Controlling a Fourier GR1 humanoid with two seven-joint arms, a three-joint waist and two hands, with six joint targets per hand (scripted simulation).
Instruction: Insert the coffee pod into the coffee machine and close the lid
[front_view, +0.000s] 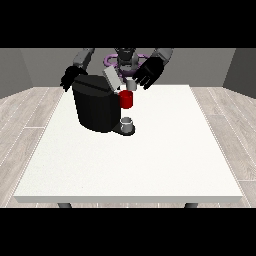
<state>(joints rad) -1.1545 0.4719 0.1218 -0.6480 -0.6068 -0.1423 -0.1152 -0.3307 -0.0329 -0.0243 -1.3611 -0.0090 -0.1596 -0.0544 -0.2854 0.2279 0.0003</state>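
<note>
While the robot hand (148, 73) at the view's right, fingers spread, holds the coffee pod (131, 84) above the red holder, insertion remains; next, lower it into the coffee machine (96, 107).

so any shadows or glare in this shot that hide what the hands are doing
Front view: lighting is flat, with no glare on the white table. The black coffee machine shows little surface detail, and the black hand at the view's left merges with its top edge. The hand at the view's right stands out better, holding the small grey pod.
</note>
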